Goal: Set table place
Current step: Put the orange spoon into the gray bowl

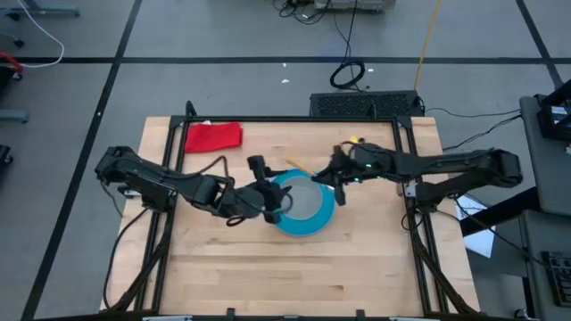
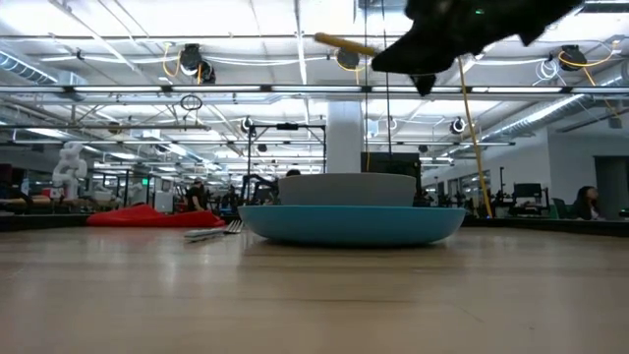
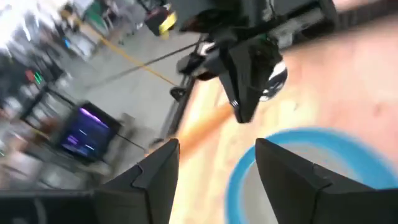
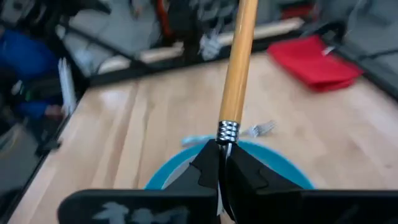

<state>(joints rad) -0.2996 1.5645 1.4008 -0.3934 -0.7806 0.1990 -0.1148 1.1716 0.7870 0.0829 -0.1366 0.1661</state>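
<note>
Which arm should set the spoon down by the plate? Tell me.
Right. Its tool is already shut on the spoon, raised above the blue plate. The left tool is open and empty at the plate's other side.

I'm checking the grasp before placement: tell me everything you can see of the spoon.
The spoon has a long orange, wood-looking handle joined by a ribbed silver collar to a metal neck. The right gripper is shut on that neck, and the silver bowl end shows past its fingers. It hangs in the air above the blue plate, handle pointing out and away, touching nothing else.
</note>
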